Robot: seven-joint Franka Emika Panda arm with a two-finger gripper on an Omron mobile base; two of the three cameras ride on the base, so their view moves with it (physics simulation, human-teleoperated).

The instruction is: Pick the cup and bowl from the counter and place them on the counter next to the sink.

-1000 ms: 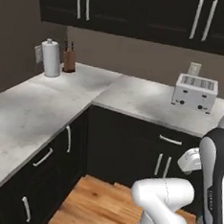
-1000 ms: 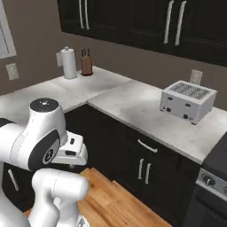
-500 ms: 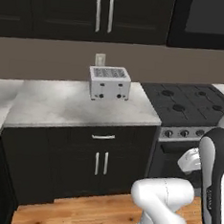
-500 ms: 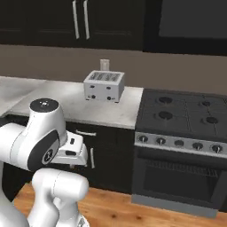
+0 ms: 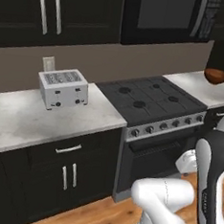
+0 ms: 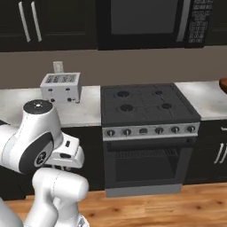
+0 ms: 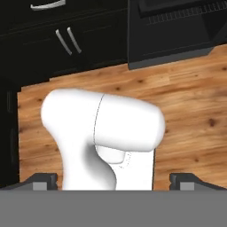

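In the left base view the bowl (image 5: 219,76), glossy reddish-brown, sat on the far right stretch of the counter (image 5: 202,90), beyond the black stovetop (image 5: 148,99), while the arm was folded low at the lower right, in front of the oven; so the bowl lay ahead of the arm and up to its right, well apart from it. A toaster (image 5: 63,88) stood on the left stretch of counter, away from that line. In the right base view just a sliver of the bowl (image 6: 223,84) showed at the right edge, on the counter (image 6: 201,97) right of the stovetop (image 6: 144,102), with the arm down at the lower left, so the whole stove stood between them. In the hand view the hand (image 7: 113,181) pointed down at the wood floor (image 7: 190,111), its two finger tips (image 7: 42,181) spread wide and holding nothing. The cup and the sink could not be placed from these pictures. My judgement: the base had to close on the right-hand counter before any reach.
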